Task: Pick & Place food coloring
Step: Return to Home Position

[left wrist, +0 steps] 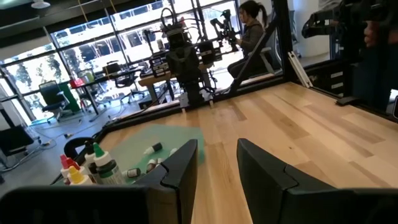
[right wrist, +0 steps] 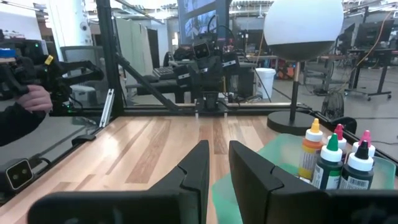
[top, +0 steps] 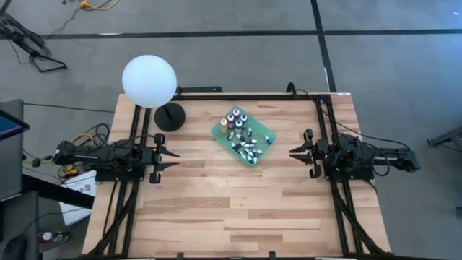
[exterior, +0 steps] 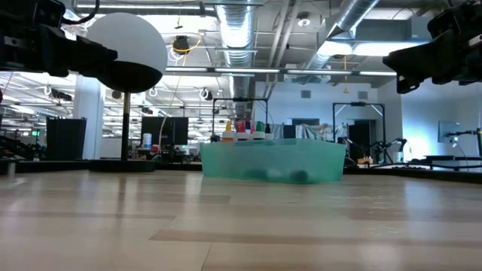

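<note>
The food coloring (top: 242, 133), several small bottles and tubes, stands and lies in a flat green tray (top: 219, 132) at the table's middle, toward the far side. Upright bottles with pointed caps show in the left wrist view (left wrist: 93, 168) and the right wrist view (right wrist: 333, 158). Their tops rise over the tray wall (exterior: 271, 159) in the low view. My left gripper (top: 170, 153) hovers level to the left of the tray, open and holding nothing (left wrist: 217, 146). My right gripper (top: 294, 152) hovers level to the right of the tray. A narrow gap shows between its fingers (right wrist: 219, 146), with nothing in it.
A lamp with a white globe (top: 149, 81) stands on a round black base (top: 170, 117) at the far left, close to the tray. Black frame rails (top: 328, 130) run along the table's sides. A person's hand (right wrist: 28, 99) shows beyond the table's edge. Bare wood lies toward the near edge.
</note>
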You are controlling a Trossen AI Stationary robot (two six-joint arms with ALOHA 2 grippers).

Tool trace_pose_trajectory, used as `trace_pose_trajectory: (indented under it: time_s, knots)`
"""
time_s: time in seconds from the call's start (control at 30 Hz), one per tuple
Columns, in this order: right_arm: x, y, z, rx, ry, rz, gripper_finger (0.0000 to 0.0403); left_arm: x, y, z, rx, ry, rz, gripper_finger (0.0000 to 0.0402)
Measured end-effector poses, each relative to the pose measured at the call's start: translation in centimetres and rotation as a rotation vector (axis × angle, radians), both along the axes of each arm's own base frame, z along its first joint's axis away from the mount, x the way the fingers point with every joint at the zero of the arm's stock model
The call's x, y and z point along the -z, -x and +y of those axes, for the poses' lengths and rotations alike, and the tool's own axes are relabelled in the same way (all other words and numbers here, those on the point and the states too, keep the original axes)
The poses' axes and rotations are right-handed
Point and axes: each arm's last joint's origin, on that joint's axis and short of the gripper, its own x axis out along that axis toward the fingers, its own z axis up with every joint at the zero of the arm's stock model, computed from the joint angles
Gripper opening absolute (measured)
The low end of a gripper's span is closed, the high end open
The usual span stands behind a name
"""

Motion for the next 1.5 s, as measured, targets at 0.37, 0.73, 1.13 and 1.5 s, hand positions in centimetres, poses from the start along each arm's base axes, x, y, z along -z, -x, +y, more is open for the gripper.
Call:
trace_pose_trajectory:
  time_s: [0.37,0.73,1.13,1.5]
  knots:
    - [0.0,0.0,0.0,0.0,0.0,0.0,0.0054,0.0,0.0,0.0,0.0,0.035,0.003,0.0107]
    - [0.01,0.0,0.0,0.0,0.0,0.0,0.0054,0.01,0.0,0.0,0.0,0.039,0.004,0.0107]
    - [0.01,0.0,0.0,0.0,0.0,0.0,0.0054,0.01,0.0,0.0,0.001,0.035,0.004,0.0107]
    - [0.01,0.0,0.0,0.0,0.0,0.0,0.0054,0.01,0.0,0.0,0.001,0.041,0.004,0.0107]
